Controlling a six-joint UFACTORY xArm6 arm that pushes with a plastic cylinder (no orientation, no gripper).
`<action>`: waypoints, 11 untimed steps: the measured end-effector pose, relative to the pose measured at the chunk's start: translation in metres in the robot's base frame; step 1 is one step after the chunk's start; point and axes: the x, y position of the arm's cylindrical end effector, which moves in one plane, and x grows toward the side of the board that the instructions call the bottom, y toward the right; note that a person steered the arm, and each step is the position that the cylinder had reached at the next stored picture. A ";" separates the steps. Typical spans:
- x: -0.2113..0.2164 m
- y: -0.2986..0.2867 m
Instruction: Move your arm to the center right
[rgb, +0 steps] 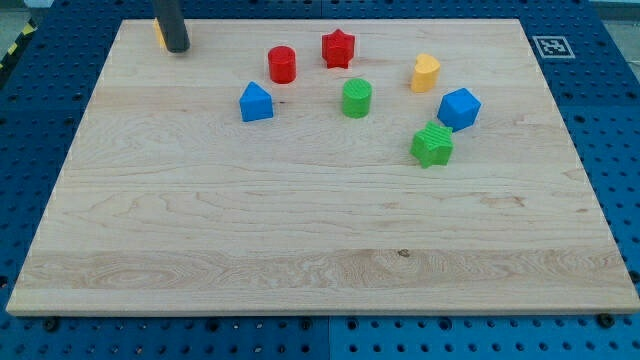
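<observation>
Blue cube (459, 108) and green star (432, 145) sit at three o'clock; my tip (177, 49), bare and holding nothing at eleven, could bump them crossing.

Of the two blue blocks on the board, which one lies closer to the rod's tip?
The blue block toward the view's left, beside the red cylinder. My tip sits at the top-left corner; the other blue block is far right, near the green star.

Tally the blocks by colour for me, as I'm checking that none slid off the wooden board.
Red: 2, red cylinder block, red star block
Blue: 2
Green: 2
Yellow: 2, one half hidden behind my tip
Total: 8
</observation>
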 end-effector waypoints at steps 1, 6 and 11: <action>0.009 0.008; 0.070 0.038; 0.089 0.067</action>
